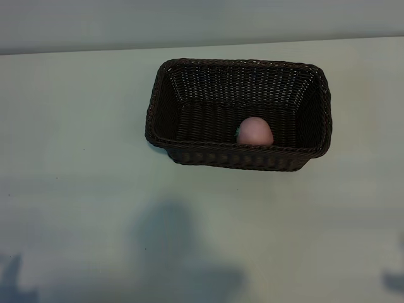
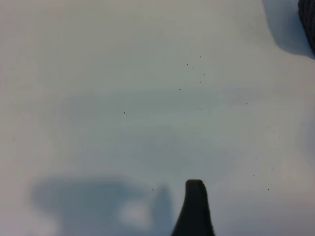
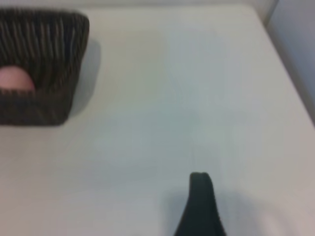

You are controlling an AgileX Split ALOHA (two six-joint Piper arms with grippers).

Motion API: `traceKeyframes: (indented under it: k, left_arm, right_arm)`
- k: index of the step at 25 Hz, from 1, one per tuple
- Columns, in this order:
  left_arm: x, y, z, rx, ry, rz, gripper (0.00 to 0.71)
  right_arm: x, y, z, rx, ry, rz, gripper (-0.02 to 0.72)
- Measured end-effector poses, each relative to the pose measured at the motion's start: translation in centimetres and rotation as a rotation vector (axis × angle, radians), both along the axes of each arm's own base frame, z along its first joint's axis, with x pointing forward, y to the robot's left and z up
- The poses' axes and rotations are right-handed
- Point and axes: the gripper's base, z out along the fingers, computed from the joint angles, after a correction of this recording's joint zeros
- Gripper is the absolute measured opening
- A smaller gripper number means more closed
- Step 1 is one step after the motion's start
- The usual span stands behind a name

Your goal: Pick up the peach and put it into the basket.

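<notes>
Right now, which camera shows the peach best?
The exterior view: the peach sits in plain sight inside the basket, by its near wall. The right wrist view catches only its top over the rim; the left wrist view shows none of it.

A pale, matte bench [image 1: 76, 139] fills most of the frame; a grey wall [image 1: 202, 22] runs along the top; soft shadows darken the lower part.

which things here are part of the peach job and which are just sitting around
Part of the job:
- the peach, already lying inside the basket, near its front wall
- the basket, on the table
- the right gripper, open and empty, over bare table away from the basket

Not part of it:
- the table
- the left gripper, open, empty, idle over the table
</notes>
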Motion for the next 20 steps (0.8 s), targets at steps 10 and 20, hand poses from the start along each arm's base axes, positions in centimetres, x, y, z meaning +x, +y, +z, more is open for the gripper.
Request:
traceKeyframes:
  k: [10, 20]
  left_arm:
    - [0.0, 0.0, 0.0, -0.001, 0.0, 0.001, 0.594]
    - [0.0, 0.0, 0.0, -0.001, 0.0, 0.001, 0.593]
  right_arm:
    - [1.8, -0.3, -2.0, -0.019, 0.0, 0.01, 0.545]
    - [2.0, -0.3, -2.1, -0.013, -0.014, 0.012, 0.545]
